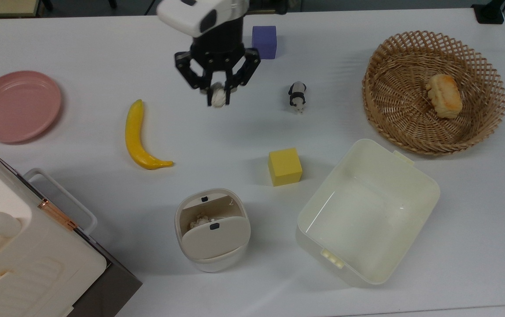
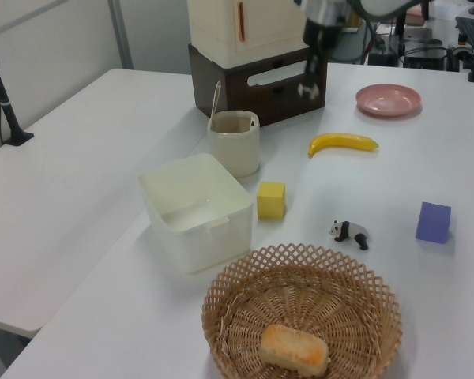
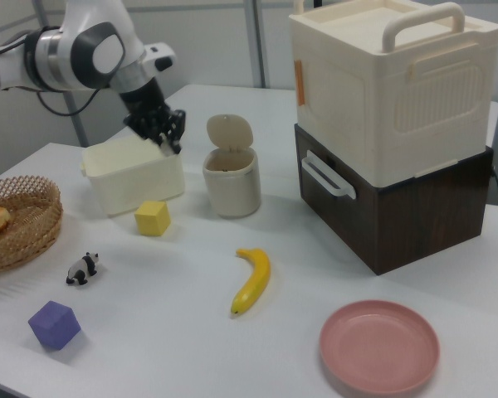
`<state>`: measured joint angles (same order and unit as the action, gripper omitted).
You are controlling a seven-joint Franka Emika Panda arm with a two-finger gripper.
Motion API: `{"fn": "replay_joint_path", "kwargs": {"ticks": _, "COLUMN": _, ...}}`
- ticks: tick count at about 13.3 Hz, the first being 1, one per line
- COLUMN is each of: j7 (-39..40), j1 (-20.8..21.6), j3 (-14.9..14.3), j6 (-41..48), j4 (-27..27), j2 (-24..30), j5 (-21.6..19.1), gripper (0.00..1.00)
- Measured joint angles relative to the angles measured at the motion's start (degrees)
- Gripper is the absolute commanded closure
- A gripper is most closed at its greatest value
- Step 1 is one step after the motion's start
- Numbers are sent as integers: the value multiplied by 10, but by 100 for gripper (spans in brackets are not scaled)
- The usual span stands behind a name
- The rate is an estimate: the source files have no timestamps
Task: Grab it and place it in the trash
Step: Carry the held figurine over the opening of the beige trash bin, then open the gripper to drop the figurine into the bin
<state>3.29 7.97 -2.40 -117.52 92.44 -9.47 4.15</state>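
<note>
hand grips wad well above table, w/ open room.

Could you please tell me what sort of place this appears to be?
Probably a robotics lab tabletop: a white robot arm's claw hangs over a white table set with test props, such as a yellow toy banana and a purple cube.

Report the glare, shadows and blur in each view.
Top view: soft shadows beside the yellow cube and banana; a bright glint inside the tub. Left view: the gripper is motion-blurred. Right view: even light, faint shadow under the pink plate.
</note>
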Motion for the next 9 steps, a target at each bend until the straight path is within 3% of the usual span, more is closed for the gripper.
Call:
{"fn": "replay_joint_path", "kwargs": {"ticks": 7, "j7": -78, "j1": -16, "j3": 0, "j6": -232, "j4": -83, "j2": -173, "j5": 0, "gripper": 69}}
{"fn": "replay_joint_path", "kwargs": {"ticks": 8, "j7": -86, "j1": -15, "j3": 0, "j6": -243, "j4": -91, "j2": -186, "j5": 1, "gripper": 61}}
{"fn": "replay_joint_path", "kwargs": {"ticks": 9, "j7": -100, "j1": -15, "j3": 0, "j6": -258, "j4": -104, "j2": -201, "j5": 10, "gripper": 34}}
